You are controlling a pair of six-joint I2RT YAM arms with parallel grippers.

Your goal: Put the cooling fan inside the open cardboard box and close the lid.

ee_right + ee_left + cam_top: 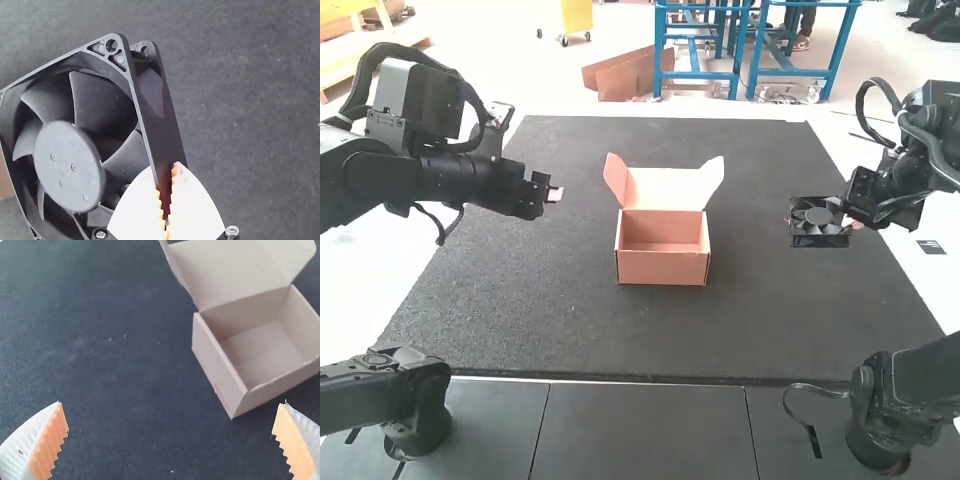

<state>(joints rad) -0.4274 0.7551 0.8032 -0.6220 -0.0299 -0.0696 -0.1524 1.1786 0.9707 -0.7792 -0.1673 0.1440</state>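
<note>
A dark mat (500, 300) covers the worktop. At its left the left pincer (553, 193) hovers, fingers spread wide. In the middle stands the cardboard box (662, 245), lid up and bare floor showing, and well to its right the right pincer (848, 226) clamps the black fan (817, 220) by its frame.

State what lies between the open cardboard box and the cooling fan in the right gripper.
Nothing: the high view shows bare black mat between the cardboard box and the cooling fan in the right gripper.
</note>
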